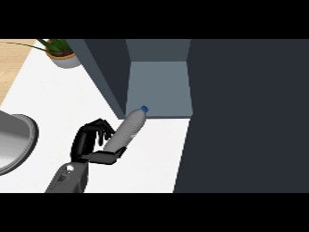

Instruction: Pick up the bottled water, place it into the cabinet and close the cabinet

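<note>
One hand shows on the white surface point(56, 113) in the head view, and it holds the bottled water point(126, 131) just short of the open cabinet point(158, 86). Largest in view is the cabinet's dark open door, which fills everything to the right of its opening; the opening itself is a grey recess with a flat floor, and a dark panel, seemingly the cabinet's side wall point(103, 77), stands at an angle along the opening's left side. Well to the left of the cabinet, at the view's edge, lies the rounded base of a metal cylinder. Left of the cabinet's top corner sits a potted plant point(61, 53) in a pale pot, with a strip of wooden floor beyond the surface's edge. The left hand point(93, 138), black on a grey forearm, comes up below and to the left of the cabinet's opening, its fingers point(102, 128) and thumb curled round the lower part of the bottle. The bottle is clear, tilted, with its blue cap pointing up and right and lying at the front lip of the cabinet's floor; whether it touches the lip cannot be told
</note>
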### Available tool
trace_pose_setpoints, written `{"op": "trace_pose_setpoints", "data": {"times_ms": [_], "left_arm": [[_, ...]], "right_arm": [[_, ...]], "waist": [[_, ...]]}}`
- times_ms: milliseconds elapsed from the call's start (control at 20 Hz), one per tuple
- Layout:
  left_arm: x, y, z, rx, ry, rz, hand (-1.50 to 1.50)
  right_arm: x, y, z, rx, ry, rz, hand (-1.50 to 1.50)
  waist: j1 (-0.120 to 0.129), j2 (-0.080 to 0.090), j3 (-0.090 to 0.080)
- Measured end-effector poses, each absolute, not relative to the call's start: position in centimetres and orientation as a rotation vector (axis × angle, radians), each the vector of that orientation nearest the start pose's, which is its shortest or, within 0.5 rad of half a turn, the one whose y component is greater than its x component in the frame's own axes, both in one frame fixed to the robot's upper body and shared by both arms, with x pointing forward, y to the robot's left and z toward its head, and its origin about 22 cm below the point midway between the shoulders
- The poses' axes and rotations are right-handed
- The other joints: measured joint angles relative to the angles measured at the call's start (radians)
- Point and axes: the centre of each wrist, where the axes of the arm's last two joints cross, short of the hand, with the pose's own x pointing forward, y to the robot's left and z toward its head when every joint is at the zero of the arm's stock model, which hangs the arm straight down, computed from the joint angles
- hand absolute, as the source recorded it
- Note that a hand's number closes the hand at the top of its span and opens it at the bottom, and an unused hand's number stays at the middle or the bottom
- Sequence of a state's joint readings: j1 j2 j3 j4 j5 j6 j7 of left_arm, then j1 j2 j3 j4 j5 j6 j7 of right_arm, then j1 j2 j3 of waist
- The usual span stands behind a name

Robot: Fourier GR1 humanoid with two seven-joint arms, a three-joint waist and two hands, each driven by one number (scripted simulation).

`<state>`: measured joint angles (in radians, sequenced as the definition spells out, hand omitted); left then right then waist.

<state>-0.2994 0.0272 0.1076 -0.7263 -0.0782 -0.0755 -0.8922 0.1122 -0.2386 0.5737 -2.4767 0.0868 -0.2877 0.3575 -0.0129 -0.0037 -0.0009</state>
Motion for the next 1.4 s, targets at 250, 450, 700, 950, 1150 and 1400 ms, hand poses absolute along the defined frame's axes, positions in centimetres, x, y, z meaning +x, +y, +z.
{"op": "trace_pose_setpoints", "data": {"times_ms": [250,450,700,950,1150,1400], "left_arm": [[29.2,19.8,-9.5,-0.143,-1.906,-0.043,1.5],[30.0,16.9,-7.3,-0.202,-1.89,0.001,1.5],[30.7,14.2,-4.1,-0.222,-1.885,0.03,1.5],[31.4,11.3,-1.0,-0.225,-1.878,0.042,1.5],[32.6,9.5,0.8,-0.189,-1.869,0.016,1.5],[34.2,8.1,2.6,-0.136,-1.851,-0.003,1.5]], "right_arm": [[11.7,-16.5,16.8,0.262,-1.918,0.208,-1.5],[11.9,-16.5,16.8,0.257,-1.929,0.209,-1.5],[11.6,-16.3,16.9,0.269,-1.921,0.2,-1.5],[11.4,-16.7,16.7,0.252,-1.92,0.199,-1.5],[11.3,-16.8,16.6,0.246,-1.919,0.199,-1.5],[11.1,-17.2,16.1,0.23,-1.925,0.202,-1.5]], "waist": [[0.002,-0.001,0.0],[0.001,-0.001,0.0],[0.001,-0.001,0.0],[-0.001,0.0,0.001],[-0.004,0.001,0.001],[-0.006,0.002,0.001]]}}
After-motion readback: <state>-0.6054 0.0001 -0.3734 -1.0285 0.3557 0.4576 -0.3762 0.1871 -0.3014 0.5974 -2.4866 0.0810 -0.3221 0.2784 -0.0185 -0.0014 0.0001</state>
